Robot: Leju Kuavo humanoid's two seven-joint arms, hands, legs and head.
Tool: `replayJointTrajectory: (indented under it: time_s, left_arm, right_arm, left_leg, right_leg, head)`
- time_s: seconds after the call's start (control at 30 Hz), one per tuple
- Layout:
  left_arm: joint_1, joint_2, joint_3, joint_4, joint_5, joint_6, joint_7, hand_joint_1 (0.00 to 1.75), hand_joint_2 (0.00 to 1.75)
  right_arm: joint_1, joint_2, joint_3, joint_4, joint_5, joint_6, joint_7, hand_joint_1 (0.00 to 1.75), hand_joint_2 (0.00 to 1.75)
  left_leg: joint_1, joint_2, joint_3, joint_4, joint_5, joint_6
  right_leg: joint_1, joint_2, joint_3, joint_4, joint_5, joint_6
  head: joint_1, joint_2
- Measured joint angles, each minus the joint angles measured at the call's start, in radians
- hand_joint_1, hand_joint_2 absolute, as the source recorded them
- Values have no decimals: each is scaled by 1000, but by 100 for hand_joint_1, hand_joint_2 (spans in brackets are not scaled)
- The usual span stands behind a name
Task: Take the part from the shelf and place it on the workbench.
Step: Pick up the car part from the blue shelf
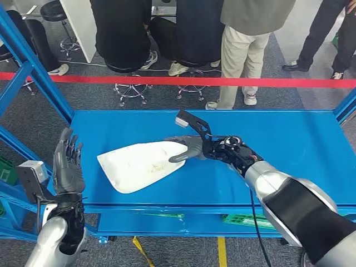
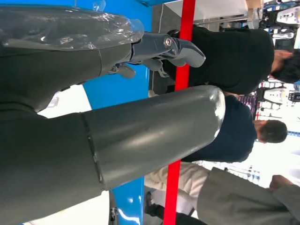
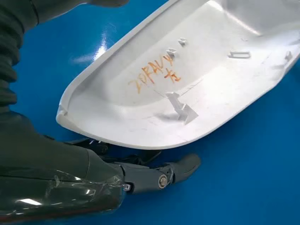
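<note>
The right hand (image 1: pixel 191 149) held one end of the white part (image 1: pixel 141 165), which lay on the blue table (image 1: pixel 293 139). The left hand (image 1: pixel 67 164) was open, holding nothing.

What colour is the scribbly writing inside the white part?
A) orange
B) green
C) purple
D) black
A: the right wrist view shows orange handwritten marks on the inner face of the white part, which lies on the blue shelf.
</note>
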Motion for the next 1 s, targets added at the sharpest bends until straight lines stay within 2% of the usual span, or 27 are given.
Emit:
replayJointTrajectory:
  time_s: [0.07,0.1,0.2,0.23,0.57,1.0]
  left_arm:
    - [0,0,0,-1,0,0,0,0,0]
    - [0,0,0,-1,0,0,0,0,0]
    - [0,0,0,-3,0,1,2,0,0]
    - [0,0,-1,-3,1,3,2,0,0]
    - [1,1,-2,-15,3,10,12,0,0]
    - [3,4,-7,-18,2,11,16,0,0]
  right_arm:
    - [-1,0,4,0,5,3,5,0,175]
    - [-2,0,8,0,10,5,8,20,175]
    - [-1,0,20,1,23,8,15,151,175]
    - [-1,0,25,1,27,6,18,175,175]
    - [-8,0,63,10,55,-61,59,175,175]
    - [-13,-6,83,17,70,-119,53,175,175]
  left_leg:
    - [0,0,0,0,0,0]
    - [0,0,1,0,0,0]
    - [0,0,1,0,0,0]
    - [0,0,1,0,0,0]
    - [0,0,2,0,0,0]
    - [0,0,4,0,0,0]
  right_leg:
    - [0,0,0,0,0,0]
    - [0,0,1,0,0,0]
    - [0,0,1,0,0,0]
    - [0,0,1,0,0,0]
    - [0,0,2,0,0,0]
    - [0,0,4,0,0,0]
  head:
    - [0,0]
    - [0,0]
    - [0,0]
    - [0,0]
    - [0,0]
    - [0,0]
